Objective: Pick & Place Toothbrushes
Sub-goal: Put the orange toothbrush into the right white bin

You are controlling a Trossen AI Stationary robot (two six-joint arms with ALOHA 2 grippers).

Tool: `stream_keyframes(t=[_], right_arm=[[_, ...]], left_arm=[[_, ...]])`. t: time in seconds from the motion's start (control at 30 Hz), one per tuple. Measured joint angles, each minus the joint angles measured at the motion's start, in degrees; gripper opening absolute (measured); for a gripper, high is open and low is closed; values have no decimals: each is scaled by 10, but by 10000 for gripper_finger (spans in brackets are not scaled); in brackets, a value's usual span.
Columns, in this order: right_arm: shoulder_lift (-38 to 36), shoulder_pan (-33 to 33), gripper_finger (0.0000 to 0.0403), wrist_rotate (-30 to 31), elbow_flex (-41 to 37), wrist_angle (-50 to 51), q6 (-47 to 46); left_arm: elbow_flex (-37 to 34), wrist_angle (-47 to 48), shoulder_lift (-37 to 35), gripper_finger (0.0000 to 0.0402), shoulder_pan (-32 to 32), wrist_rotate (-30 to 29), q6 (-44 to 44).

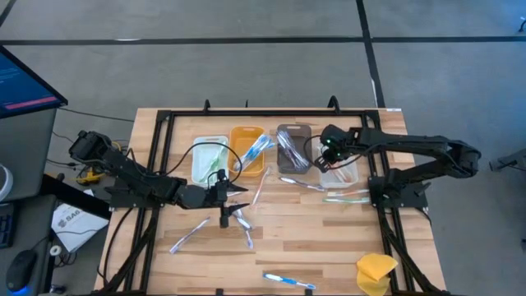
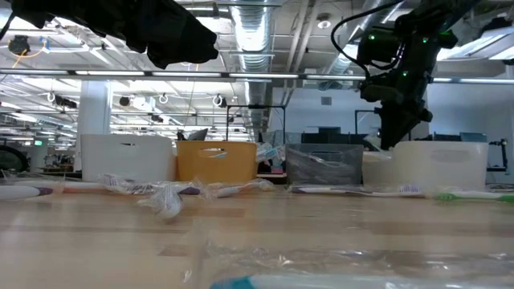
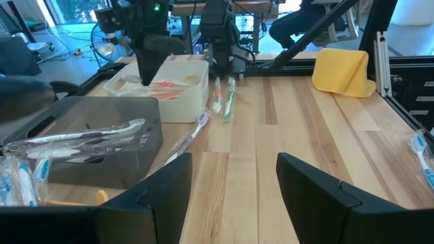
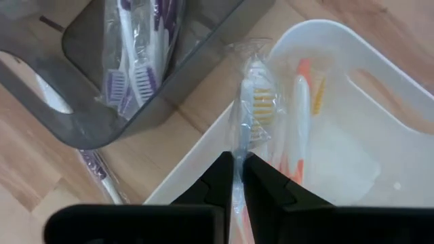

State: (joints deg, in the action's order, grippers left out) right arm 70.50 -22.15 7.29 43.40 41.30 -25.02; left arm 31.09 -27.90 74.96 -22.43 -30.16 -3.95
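My right gripper (image 1: 329,153) hangs over the white bin on the right (image 1: 339,173) and is shut on a clear-wrapped toothbrush (image 4: 256,95) with yellow-orange bristles. An orange toothbrush (image 4: 302,122) lies inside that bin. My left gripper (image 1: 223,196) is open and holds nothing, well above the table's middle, near the loose wrapped toothbrushes (image 1: 245,224). More toothbrushes lie flat on the wood (image 1: 301,183) (image 1: 345,196) (image 1: 288,281). The grey bin (image 4: 135,61) holds purple ones. My right gripper pinches the wrapped toothbrush between its two fingers on the handle (image 4: 239,154), just behind the head. The fingers come from above, pointing down, and lie along the brush. The head end (image 4: 258,91) sticks out past the fingertips over the white bin's inside. Whether it touches the bin, I cannot tell.
Four bins stand in a row at the table's far side: white (image 1: 209,160), orange (image 1: 246,148), grey (image 1: 292,148), white. A yellow sponge-like lump (image 1: 376,271) sits at the near right corner. Black frame rails run along the table's edges (image 1: 156,164).
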Motion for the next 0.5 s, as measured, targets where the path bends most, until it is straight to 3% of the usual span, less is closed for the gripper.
stream_keyframes(t=[0.5], right_arm=[[0,-2,83,1,0,0,-5]], left_arm=[[0,0,0,209,0,0,-15]])
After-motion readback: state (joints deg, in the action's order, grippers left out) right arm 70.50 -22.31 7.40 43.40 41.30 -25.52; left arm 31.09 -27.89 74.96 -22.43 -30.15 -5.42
